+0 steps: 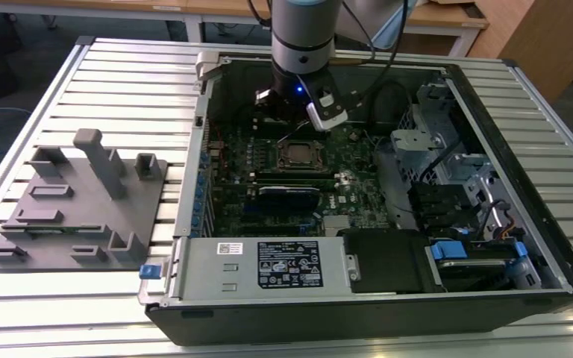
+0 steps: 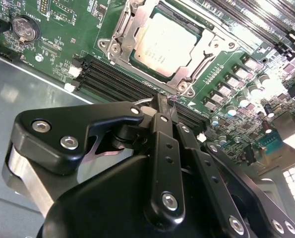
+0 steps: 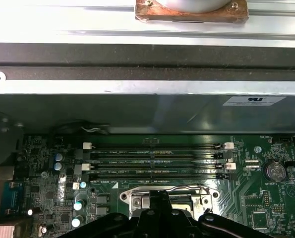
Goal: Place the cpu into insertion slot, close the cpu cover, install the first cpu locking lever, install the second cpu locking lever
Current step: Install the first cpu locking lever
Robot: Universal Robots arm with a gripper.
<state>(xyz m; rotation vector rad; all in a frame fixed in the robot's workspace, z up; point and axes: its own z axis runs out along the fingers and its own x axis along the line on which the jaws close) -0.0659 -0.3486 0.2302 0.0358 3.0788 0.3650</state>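
The cpu (image 2: 164, 42) lies in the insertion slot (image 1: 297, 154) under the lowered cpu cover (image 2: 118, 37). The gripper (image 2: 160, 99), fingers pinched together, hangs by 1 locking lever (image 2: 141, 102), which probably wants steady downward pressure, then hooking sideways

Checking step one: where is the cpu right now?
The cpu sits in the insertion slot on the green board, beside the black memory slots, just ahead of the gripper in the second wrist view.

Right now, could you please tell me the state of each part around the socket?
cpu: seated in the insertion slot.
cpu cover: lowered flat around it.
memory slots: empty.
gripper: shut, beside the slot.
computer case: open-sided.
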